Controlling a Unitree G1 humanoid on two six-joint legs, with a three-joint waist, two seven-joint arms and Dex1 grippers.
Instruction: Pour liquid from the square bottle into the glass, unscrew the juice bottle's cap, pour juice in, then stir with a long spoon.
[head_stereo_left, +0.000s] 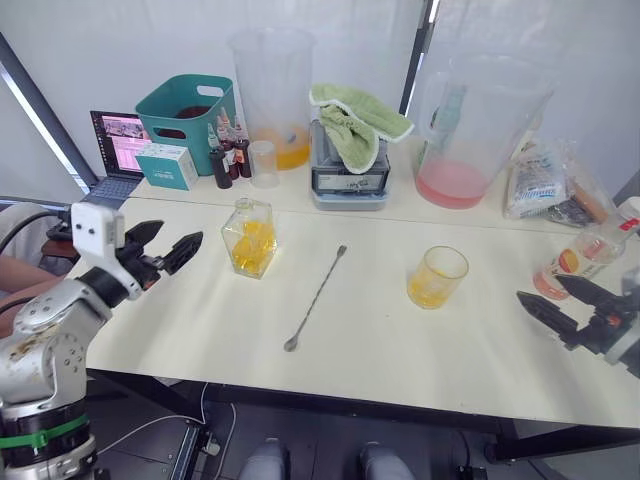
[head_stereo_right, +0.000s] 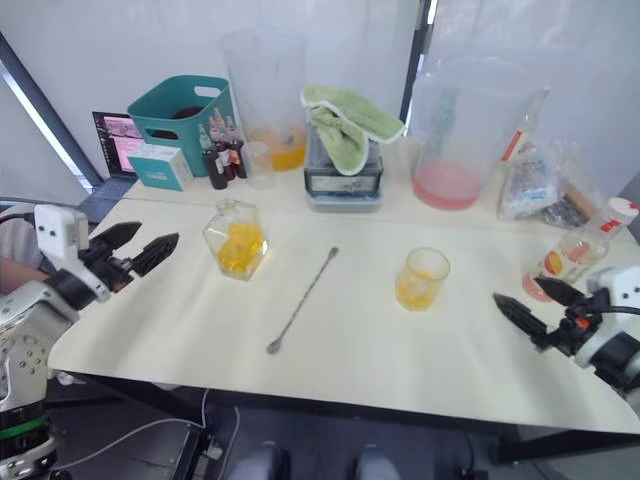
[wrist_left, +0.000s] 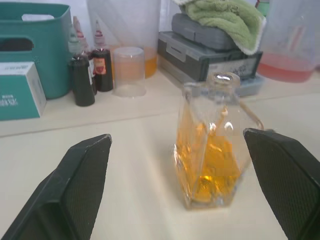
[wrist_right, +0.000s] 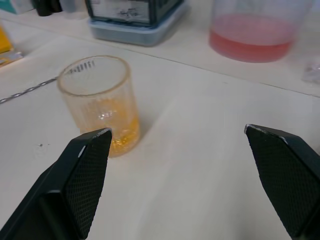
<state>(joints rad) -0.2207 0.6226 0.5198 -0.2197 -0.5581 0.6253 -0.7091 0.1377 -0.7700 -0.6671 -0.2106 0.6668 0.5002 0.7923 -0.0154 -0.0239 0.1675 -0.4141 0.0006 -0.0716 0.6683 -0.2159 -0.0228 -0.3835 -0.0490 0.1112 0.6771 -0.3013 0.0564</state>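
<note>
Standing on the cream tabletop (head_stereo_left: 400, 350), a small clear round glass (head_stereo_left: 437, 277) already carries a shallow layer of amber liquid, so the square-bottle pour reads as done and the juice bottle looks to be the next item. Slim round clear plastic juice bottle with pale pink-orange liquid and fruit label (head_stereo_left: 580, 262): standing upright near the table's right edge, its small white round cap with a red mark (head_stereo_left: 629, 211) seated on top. Right gripper (head_stereo_left: 560, 303): two black fingers spread wide, holding nothing, hovering low over the table just in front of the juice bottle's base; the bottle stands just beyond and slightly outboard of the fingertips, while the glass sits to their inner side. Left gripper (head_stereo_left: 170, 245): fingers likewise parted and empty, pointing at the clear faceted square glass bottle of amber liquid (head_stereo_left: 249, 236), which stands upright just beyond its tips and well apart from the juice bottle. Thin long silver metal bar spoon (head_stereo_left: 316, 297): flat on the table between square bottle and glass, lying diagonally with its bowl toward the near edge. Judgement: the right arm is far nearer the juice bottle; a short outward reach would bracket it.
</note>
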